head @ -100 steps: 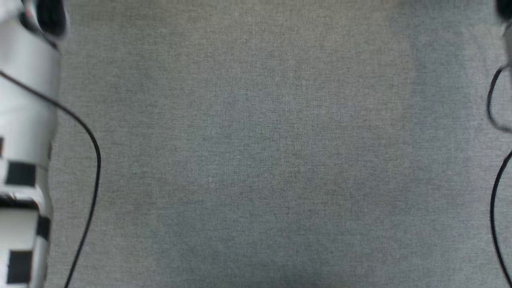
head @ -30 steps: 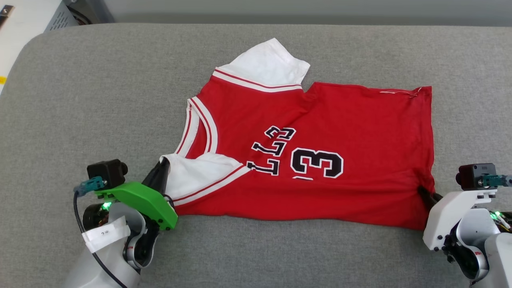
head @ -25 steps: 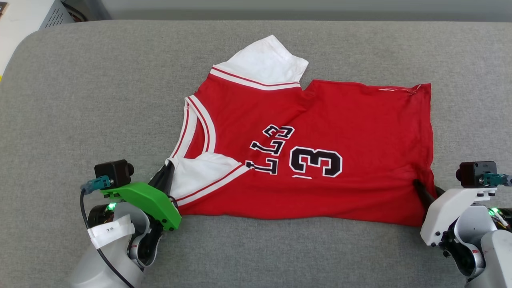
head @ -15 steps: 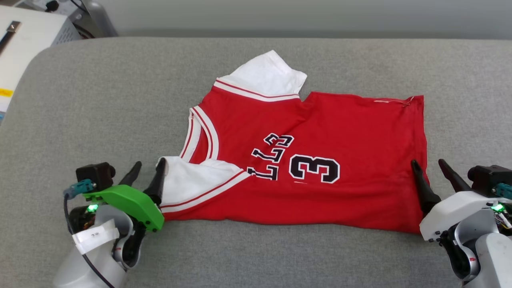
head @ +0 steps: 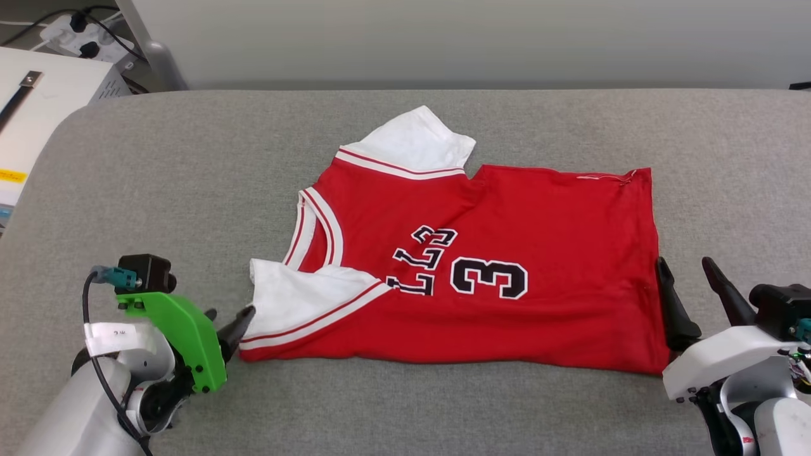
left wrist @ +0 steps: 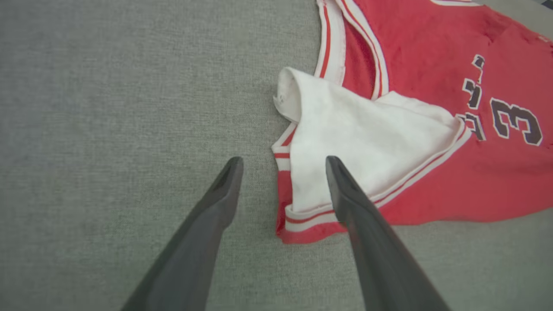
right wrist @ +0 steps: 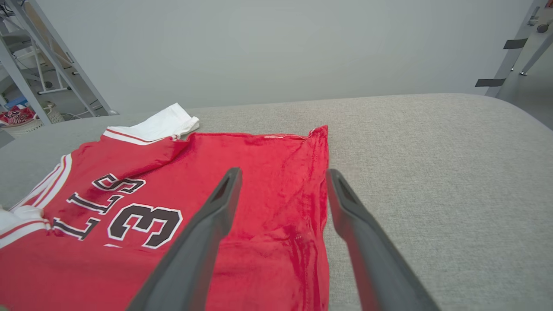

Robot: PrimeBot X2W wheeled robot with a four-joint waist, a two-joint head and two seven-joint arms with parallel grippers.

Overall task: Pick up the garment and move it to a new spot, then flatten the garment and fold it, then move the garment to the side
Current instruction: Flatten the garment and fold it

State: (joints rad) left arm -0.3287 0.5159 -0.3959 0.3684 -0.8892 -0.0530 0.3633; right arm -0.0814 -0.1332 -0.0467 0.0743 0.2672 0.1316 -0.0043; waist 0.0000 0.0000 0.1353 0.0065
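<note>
The garment (head: 507,253) lies spread on the grey padded surface, neck to the left and hem to the right, with black lettering and a "3" on its chest. Its near white sleeve (left wrist: 354,142) is folded over the body; the far sleeve (head: 415,142) sticks out at the back. My left gripper (head: 229,313) (left wrist: 284,160) is open at the near-left corner, and in the left wrist view its right finger overlaps the striped trim. My right gripper (head: 684,261) (right wrist: 283,171) is open astride the hem edge (right wrist: 322,181), holding nothing.
The grey padded surface (head: 158,190) stretches wide around the garment, rounded at its far left corner. Beyond that corner stand a white box (head: 38,107) and a power strip (head: 70,31) with cables. A pale wall runs behind. Metal frame legs (right wrist: 43,56) stand off the surface's far side.
Earlier both grippers were shut on the garment's near corners; both have opened and let go. The left one has drawn back toward me. The head camera has tilted upward.
</note>
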